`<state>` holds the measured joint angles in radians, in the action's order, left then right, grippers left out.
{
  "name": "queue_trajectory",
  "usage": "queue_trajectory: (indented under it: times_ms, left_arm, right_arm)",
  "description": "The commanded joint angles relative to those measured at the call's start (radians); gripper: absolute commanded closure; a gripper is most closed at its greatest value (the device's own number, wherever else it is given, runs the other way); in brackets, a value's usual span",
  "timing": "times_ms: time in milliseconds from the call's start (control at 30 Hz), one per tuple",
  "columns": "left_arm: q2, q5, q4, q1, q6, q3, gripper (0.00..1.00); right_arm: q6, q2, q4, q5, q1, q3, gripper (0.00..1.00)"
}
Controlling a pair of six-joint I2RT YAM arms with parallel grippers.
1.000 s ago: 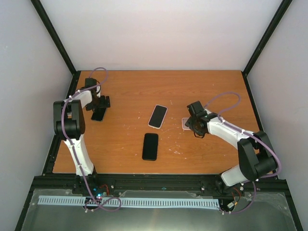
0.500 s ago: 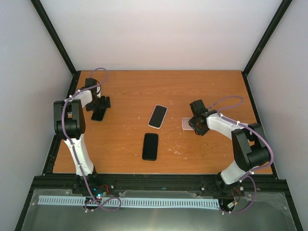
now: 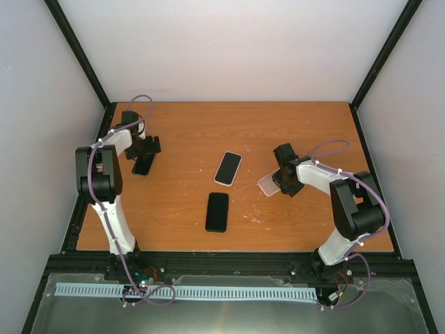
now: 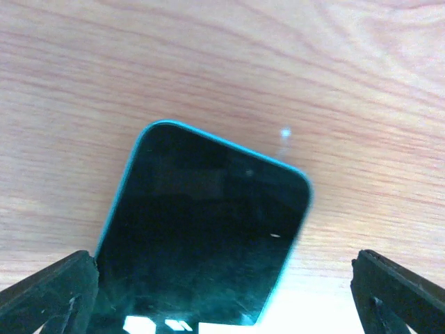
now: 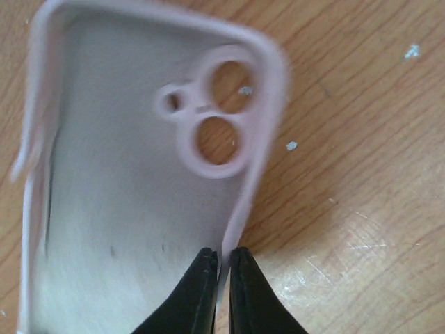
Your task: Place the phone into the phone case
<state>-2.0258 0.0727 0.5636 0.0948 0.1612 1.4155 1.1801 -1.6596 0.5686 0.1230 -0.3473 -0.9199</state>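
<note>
1. The wooden tabletop (image 3: 208, 125) carries three phones and one phone case, with an arm at each side.
2. The right arm (image 3: 348, 202) reaches in toward the middle. The right jaws are pressed together on one thin side wall of the phone case, pinching it.
3. The left arm (image 3: 104, 174) reaches to the far left of the tabletop. The left jaws are spread wide above the teal-rimmed phone and touch nothing.
4. The black phone (image 3: 217, 211) lies flat, screen up, near the middle, nearer the arm bases than the other two phones.
5. The white-rimmed phone (image 3: 228, 168) lies flat just beyond it, angled a little, well apart from both arms.
6. The teal-rimmed phone (image 4: 201, 229) lies flat with its dark screen up, between the spread fingers in the left wrist view.
7. The phone case (image 5: 139, 174), pale pinkish white, sits right of the white-rimmed phone with its hollow side up. Wood shows through its camera cut-outs. Whether it rests on the tabletop or is partly raised, I cannot tell.
</note>
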Motion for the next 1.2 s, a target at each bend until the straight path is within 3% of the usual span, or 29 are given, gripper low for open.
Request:
queue_trajectory:
  times_ms: [0, 233, 467, 867, 1167]
  left_arm:
    - [0.076, 0.147, -0.027, 0.006, 0.052, -0.014, 0.00]
    - [0.095, 0.083, -0.025, 0.006, 0.076, -0.021, 0.00]
    - [0.044, -0.008, 0.064, 0.006, -0.003, 0.056, 0.00]
    - [-0.029, -0.078, 0.047, 0.006, -0.134, 0.026, 0.00]
    - [-0.007, -0.039, 0.072, 0.006, -0.167, -0.004, 0.01]
  right_arm:
    - [-0.058, 0.009, 0.012, -0.009, 0.007, -0.011, 0.97]
    - [-0.247, 0.091, 0.038, -0.050, 0.004, 0.041, 0.97]
    - [-0.403, 0.253, 0.055, -0.087, -0.072, 0.161, 0.97]
    - [-0.502, 0.215, 0.045, -0.082, -0.263, 0.165, 0.97]
    - [-0.507, 0.173, 0.021, -0.084, -0.274, 0.143, 0.97]
